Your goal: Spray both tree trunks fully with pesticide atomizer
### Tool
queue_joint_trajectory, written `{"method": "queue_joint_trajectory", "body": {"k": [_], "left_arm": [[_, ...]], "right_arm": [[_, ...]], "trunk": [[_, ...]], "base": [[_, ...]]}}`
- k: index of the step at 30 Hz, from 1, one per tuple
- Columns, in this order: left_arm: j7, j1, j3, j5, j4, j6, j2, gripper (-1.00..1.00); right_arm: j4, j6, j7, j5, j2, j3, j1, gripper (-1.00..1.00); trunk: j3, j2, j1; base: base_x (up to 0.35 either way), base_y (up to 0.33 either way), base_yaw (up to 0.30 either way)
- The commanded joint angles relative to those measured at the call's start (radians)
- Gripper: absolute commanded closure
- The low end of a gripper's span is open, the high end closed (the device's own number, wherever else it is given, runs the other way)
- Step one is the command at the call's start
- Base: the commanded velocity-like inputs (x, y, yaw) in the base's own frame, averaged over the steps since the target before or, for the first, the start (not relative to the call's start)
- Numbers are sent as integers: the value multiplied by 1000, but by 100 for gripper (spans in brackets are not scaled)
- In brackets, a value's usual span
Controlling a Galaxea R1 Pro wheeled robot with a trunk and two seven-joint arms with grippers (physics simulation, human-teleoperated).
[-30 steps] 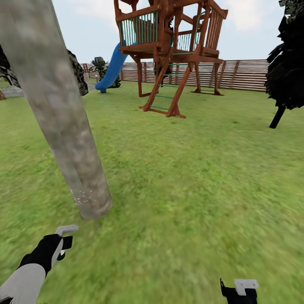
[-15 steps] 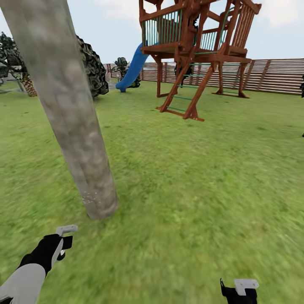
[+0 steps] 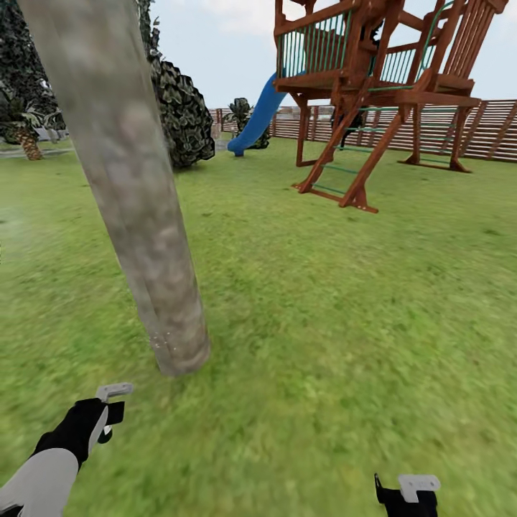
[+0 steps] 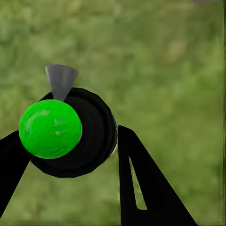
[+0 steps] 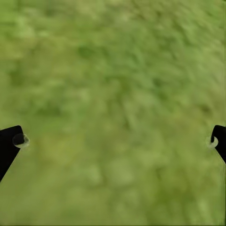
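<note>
A thick pale grey-brown tree trunk (image 3: 136, 215) leans up through the left of the head view. A few whitish pesticide specks (image 3: 162, 337) dot its base. Just short of that base, my left gripper (image 3: 109, 420) is low over the grass. In the left wrist view its black fingers (image 4: 146, 188) are shut on the pesticide atomizer (image 4: 92, 136), a round black body with a bright green knob seen end-on and a grey nozzle tip. At the bottom right, my right gripper (image 3: 406, 495) hangs open over bare grass, its fingertips (image 5: 10, 141) wide apart.
A wooden play tower (image 3: 373, 93) with a blue slide (image 3: 255, 118) stands on the lawn ahead to the right, backed by a brown slat fence (image 3: 495, 129). Dark shrubs (image 3: 179, 108) and a palm-like plant (image 3: 25, 129) sit behind the trunk. Open grass lies right of the trunk.
The whole view has swung left: trunk, play tower and fence slid rightward, and the black conifer at the right left the picture. Both arms hold the same pose.
</note>
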Motion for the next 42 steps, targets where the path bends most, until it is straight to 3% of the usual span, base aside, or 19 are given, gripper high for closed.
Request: {"method": "queue_joint_trajectory", "body": {"k": [1,15,23,25,28,30,32,34,35,36,38,39,42], "left_arm": [[-1,-1,3,-2,-2,5,-1,100],[0,-1,3,-1,-5,4,-1,100],[-5,-1,4,0,-5,5,0,100],[-5,-7,-5,0,-6,4,-28,100],[-9,-18,-11,-2,-7,13,-44,100],[-13,-69,-29,-6,-6,18,-36,100],[-18,-103,-39,-8,-6,20,-2,100],[-83,-122,-78,-10,-6,35,57,100],[-159,-126,-128,-12,-7,46,88,100],[-214,-127,-174,-14,-9,50,102,100],[-290,-126,-278,-27,-37,60,106,100],[-335,-125,-337,-31,-58,108,107,100],[-438,-127,-364,-37,-99,157,122,100]], "right_arm": [[2,-3,-8,11,0,-3,-1,-100],[2,-3,-8,11,0,-5,-1,-100],[2,-3,-10,11,0,-5,-1,-100],[-12,-3,-10,11,-2,-5,-1,-100],[-17,-3,-10,11,-1,-4,-1,-100],[-18,-3,-10,11,-1,-4,-1,-100],[-18,-3,-10,11,-1,-3,-1,-100],[-18,-3,-10,11,-1,-3,-1,-100],[-18,-3,-10,11,-1,-3,-1,-100],[-18,-3,-10,11,-1,-3,-1,-100],[-18,-3,-10,11,0,-3,-1,-100],[-18,-3,-10,11,0,-3,-1,-100],[-18,-3,-10,11,0,-3,-1,-100]], "trunk": [[-1,0,0],[-1,0,0],[-1,0,0],[-1,0,0],[-1,0,0],[-1,0,0],[-1,0,0],[-1,0,0],[-1,0,0],[-1,0,0],[-1,0,0],[-1,0,0],[-1,0,0]], "base": [[180,-231,47],[87,-260,3],[22,-270,231],[146,-131,40],[22,-19,6],[2,-2,0],[0,0,0],[0,0,0],[0,0,0],[0,0,0],[0,0,0],[0,0,0],[0,0,0]]}}
